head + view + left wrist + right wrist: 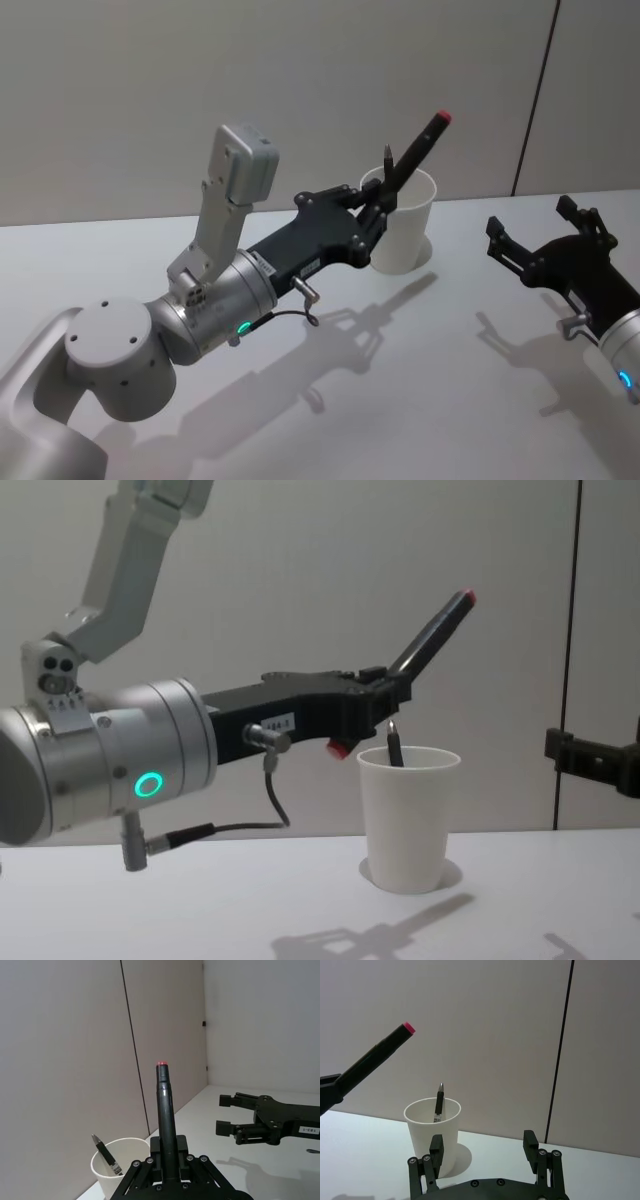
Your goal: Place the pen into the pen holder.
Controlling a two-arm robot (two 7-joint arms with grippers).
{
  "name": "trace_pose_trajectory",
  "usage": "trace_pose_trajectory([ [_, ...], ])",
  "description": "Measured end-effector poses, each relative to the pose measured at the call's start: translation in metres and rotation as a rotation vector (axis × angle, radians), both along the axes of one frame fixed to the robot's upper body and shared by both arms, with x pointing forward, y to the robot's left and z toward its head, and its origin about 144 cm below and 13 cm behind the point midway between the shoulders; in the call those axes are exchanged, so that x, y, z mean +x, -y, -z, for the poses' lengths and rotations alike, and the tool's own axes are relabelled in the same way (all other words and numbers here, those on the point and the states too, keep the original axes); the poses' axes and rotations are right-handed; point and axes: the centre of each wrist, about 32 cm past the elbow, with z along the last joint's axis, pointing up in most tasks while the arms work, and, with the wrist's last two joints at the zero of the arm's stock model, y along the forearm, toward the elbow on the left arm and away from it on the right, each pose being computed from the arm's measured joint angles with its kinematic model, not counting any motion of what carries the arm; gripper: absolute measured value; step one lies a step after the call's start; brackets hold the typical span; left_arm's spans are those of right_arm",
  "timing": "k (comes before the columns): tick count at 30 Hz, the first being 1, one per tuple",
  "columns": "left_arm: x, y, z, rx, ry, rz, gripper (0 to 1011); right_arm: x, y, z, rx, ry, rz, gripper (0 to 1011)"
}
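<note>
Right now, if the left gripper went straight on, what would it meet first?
Probably nothing near. The left gripper, shut on the pen, sits above the rim of the pen holder and points across it, toward the wall. Depth is unclear. The right gripper hangs open off its line.

1. A small white label (280, 723) sat on the black body of the left gripper (388, 693); its dark print was too small to read.
2. A similar white label (310, 1130) sat on the right gripper (220, 1114); its characters could be made out only in part.
3. No other text, brand or number was legible.
</note>
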Motion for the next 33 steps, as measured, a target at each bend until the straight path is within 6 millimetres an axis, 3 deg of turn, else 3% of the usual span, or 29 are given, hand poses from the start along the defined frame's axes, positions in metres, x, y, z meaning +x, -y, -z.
trace_pose_trajectory([
  [33, -0.0032, 0.0053, -0.0005, 0.023, 0.010, 0.045, 180, -0.0026, 0.0063, -0.0048, 0.068, -0.016, -0.062, 1001],
])
